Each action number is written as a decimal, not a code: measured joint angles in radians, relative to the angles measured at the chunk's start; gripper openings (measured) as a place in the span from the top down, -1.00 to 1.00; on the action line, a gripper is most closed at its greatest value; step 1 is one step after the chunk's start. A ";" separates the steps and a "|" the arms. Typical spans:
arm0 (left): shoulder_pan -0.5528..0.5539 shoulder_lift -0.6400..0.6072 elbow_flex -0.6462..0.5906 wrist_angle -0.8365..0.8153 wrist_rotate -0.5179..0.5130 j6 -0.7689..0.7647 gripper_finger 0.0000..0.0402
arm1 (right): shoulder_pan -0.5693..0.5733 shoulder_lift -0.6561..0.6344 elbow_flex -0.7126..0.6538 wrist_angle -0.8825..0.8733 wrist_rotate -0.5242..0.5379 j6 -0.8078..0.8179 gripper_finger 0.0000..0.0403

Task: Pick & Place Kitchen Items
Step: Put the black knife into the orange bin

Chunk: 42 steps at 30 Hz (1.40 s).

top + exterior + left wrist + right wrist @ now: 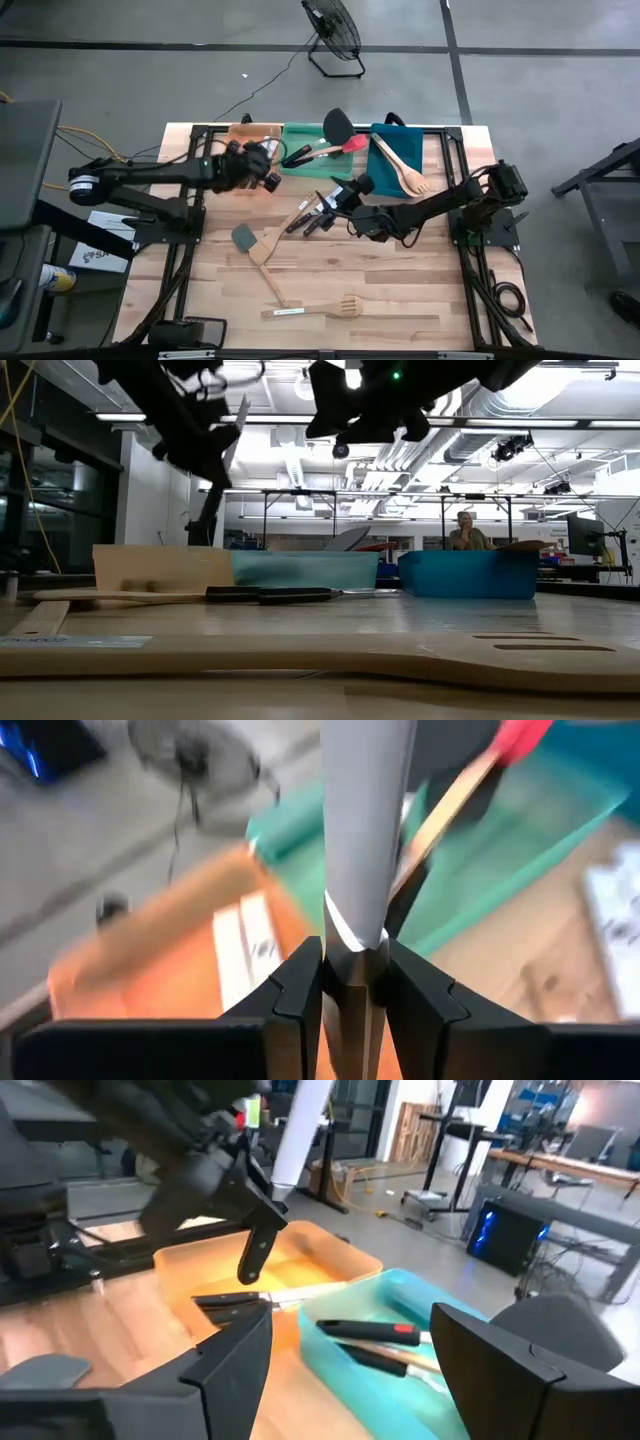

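Above orange tray (pixel 255 131), left gripper (pixel 350 982) grips knife (pixel 365 830), blade up.

Steel-bladed knife (pixel 365 840) clamped upright in left claw (pixel 355 982); black-handled knives (pixel 312 217) on bench just beside open right claw (pixel 341 196).

Overhead, table-level and two wrist cameras share trays (pixel 310 150)
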 joint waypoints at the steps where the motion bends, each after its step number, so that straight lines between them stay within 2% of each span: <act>1: 0.032 0.000 0.003 -0.037 0.039 -0.010 0.60 | -0.003 0.000 0.000 -0.008 -0.008 0.012 -0.30; 7: 0.201 0.004 0.004 -0.135 0.249 -0.001 0.60 | -0.020 0.000 0.000 -0.068 -0.065 0.082 -0.30; 13: 0.307 0.036 0.004 -0.193 0.350 0.043 0.60 | -0.044 0.000 0.000 -0.117 -0.153 0.153 -0.30; 22: 0.344 0.155 0.029 -0.263 0.355 0.090 0.60 | -0.079 0.000 0.000 -0.175 -0.291 0.218 -0.30; 26: 0.344 0.218 0.078 -0.330 0.311 0.099 0.60 | -0.079 0.000 0.000 -0.185 -0.299 0.233 -0.30; 31: 0.344 0.304 0.129 -0.393 0.305 0.108 0.60 | -0.079 0.000 0.000 -0.191 -0.308 0.233 -0.30; 42: 0.344 0.417 0.137 -0.413 0.308 0.104 0.60 | -0.079 0.000 0.000 -0.241 -0.309 0.245 -0.30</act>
